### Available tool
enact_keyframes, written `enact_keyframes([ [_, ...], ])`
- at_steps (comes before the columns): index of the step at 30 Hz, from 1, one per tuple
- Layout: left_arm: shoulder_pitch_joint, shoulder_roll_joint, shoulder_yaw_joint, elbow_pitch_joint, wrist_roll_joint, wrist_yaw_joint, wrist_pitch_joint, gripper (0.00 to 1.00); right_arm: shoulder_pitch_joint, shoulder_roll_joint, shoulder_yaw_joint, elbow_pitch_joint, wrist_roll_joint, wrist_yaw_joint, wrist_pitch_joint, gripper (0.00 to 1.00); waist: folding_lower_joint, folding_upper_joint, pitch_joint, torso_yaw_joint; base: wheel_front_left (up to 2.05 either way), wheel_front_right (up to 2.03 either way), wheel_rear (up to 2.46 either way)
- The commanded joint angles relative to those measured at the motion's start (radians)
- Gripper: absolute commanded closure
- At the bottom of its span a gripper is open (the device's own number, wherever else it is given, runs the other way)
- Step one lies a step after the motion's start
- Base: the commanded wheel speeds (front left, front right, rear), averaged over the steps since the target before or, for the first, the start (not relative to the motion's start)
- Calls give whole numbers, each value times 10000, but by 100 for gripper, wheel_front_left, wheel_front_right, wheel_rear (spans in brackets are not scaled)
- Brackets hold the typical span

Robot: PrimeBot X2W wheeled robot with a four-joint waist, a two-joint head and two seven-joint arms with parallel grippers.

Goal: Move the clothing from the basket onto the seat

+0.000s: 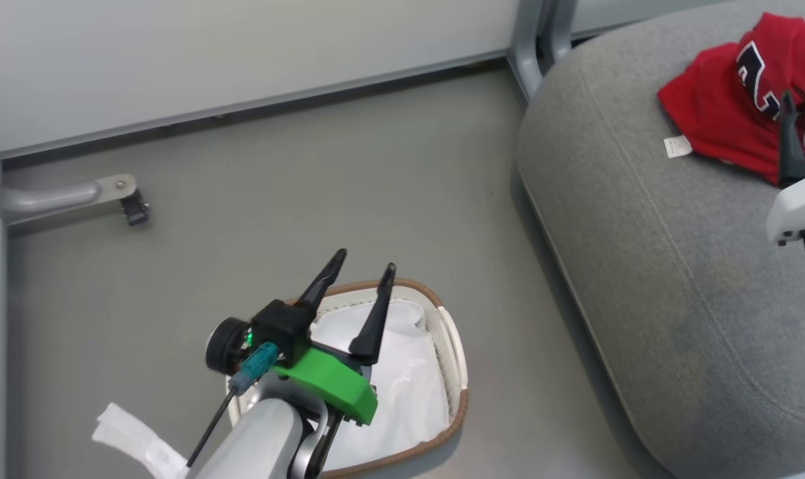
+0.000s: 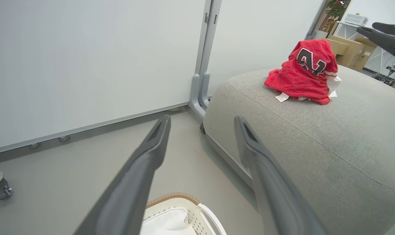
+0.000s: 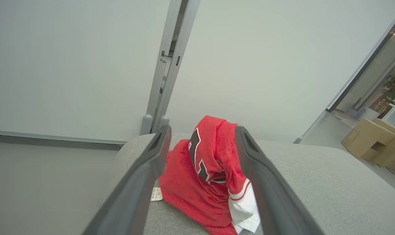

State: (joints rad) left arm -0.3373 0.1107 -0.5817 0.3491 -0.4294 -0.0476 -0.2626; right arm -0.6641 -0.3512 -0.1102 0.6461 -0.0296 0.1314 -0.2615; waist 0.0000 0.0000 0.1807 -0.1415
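Head view: grey floor (image 1: 349, 173), white wall (image 1: 176, 53), grey seat (image 1: 642, 266).

Light was even and diffuse, seemingly from overhead, and all three views were bright. Shadows were soft: a faint dark band lay on the floor (image 1: 529, 219) along the seat (image 1: 642, 266), and another beside the basket (image 1: 459, 372). The white cloth (image 1: 402, 392) looked nearly washed out. Both wrist views bowed the wall panels (image 2: 86, 65) towards the edges. The left gripper (image 2: 202, 122) showed fingers (image 2: 142, 176) soft near the lens.
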Motion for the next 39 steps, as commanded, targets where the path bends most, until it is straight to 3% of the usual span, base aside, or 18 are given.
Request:
enact_keyframes([
  [1, 309, -14, 257, -69, -17, 62, -27, 0, 253, 143, 77, -76, 159, -14, -13, 0, 0, 0, -685, 725, 0, 0, 0],
  [11, 1345, -210, 1572, -285, 420, 257, -18, 0, 1618, 1555, 84, -921, 615, -13, -44, 0, 0, 0, -1239, 1543, 0, 0, 0],
  [22, 2347, -321, 2841, -361, 736, 455, -19, 0, 3858, 2832, 442, -2414, 986, -13, -48, 0, 0, 0, -1508, 1873, 0, 0, 0],
  [39, 4221, -466, 4318, -1180, 1044, 400, -20, 0, 6205, 2986, 1241, -3831, 1701, -13, -50, 0, 0, 0, -1832, 2113, 0, 0, 0],
])
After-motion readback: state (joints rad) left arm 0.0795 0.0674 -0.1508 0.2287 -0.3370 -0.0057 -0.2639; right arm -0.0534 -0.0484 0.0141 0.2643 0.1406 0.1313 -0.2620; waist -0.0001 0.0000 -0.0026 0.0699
